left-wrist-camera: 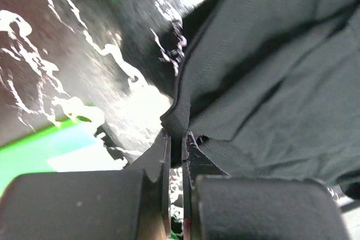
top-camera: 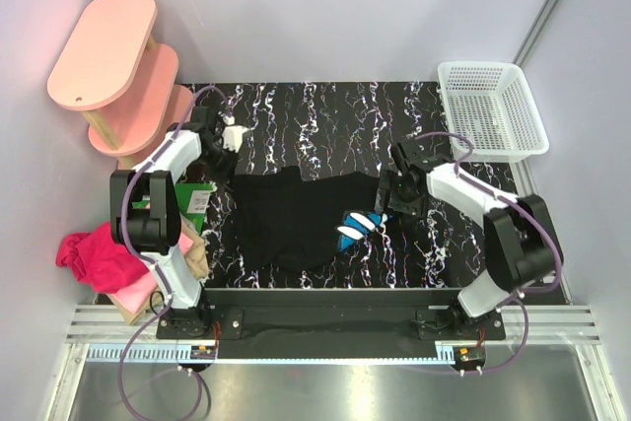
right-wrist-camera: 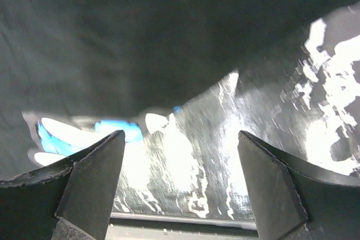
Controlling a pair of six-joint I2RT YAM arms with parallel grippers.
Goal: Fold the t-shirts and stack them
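A black t-shirt (top-camera: 291, 219) lies spread flat in the middle of the table, with a blue and white print (top-camera: 360, 227) near its right edge. My left gripper (top-camera: 227, 173) is at the shirt's far left corner. In the left wrist view it (left-wrist-camera: 177, 139) is shut on a fold of the black cloth (left-wrist-camera: 270, 71). My right gripper (top-camera: 389, 202) hovers open at the shirt's right edge. In the right wrist view it (right-wrist-camera: 180, 155) has bare table between its fingers, with the shirt (right-wrist-camera: 140, 37) and the print (right-wrist-camera: 84, 133) just beyond. A magenta tee (top-camera: 94, 253), a pink one (top-camera: 138, 293) and a tan one (top-camera: 197, 255) lie bunched at the left.
A flat green packet (top-camera: 187, 199) lies left of the shirt and shows in the left wrist view (left-wrist-camera: 39, 144). A white basket (top-camera: 493, 110) stands at the back right. A pink shelf unit (top-camera: 113, 56) stands at the back left. A small white shape (top-camera: 234, 133) sits by the left wrist.
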